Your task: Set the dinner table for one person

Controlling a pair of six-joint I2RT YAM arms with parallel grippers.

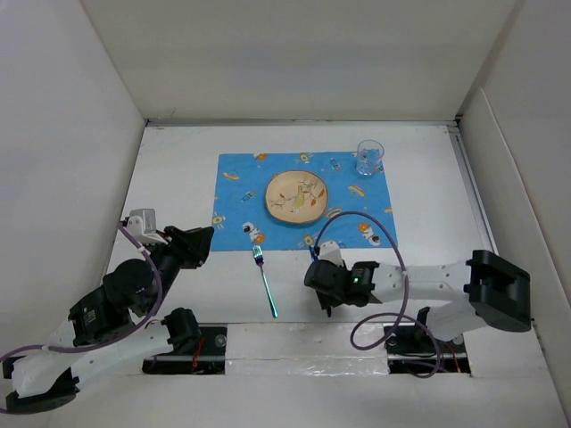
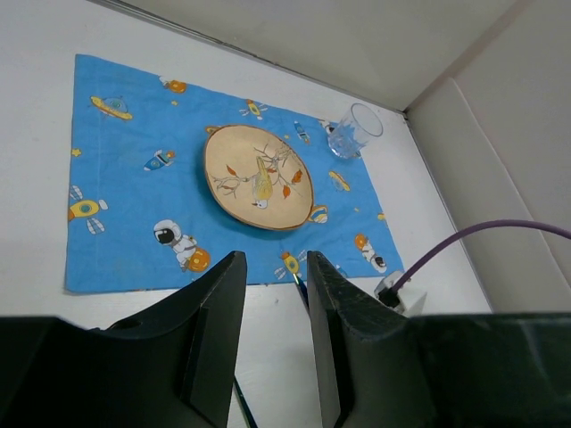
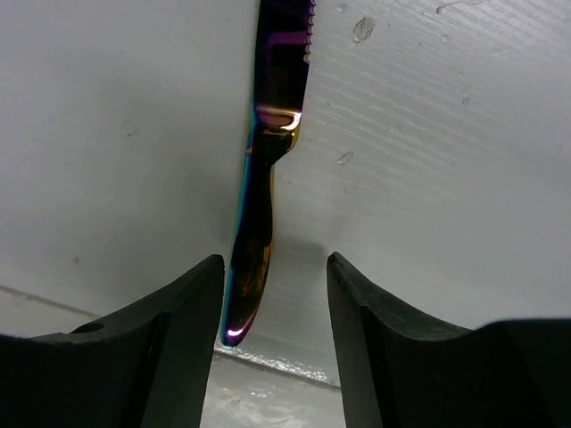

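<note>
On placemat (image 1: 241,192): plate (image 1: 297,197) & glass (image 1: 369,157) done; fork (image 1: 266,281), knife (image 3: 268,178) left to place; left claw (image 2: 272,259), right claw (image 3: 275,267) open, empty.

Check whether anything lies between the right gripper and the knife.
Nothing visible does. The right gripper stands open, with the handle of the knife lying on the dinner table between its fingers. The way to the placemat beside the plate also looks free; only the arm's own purple cable arches over it.
</note>
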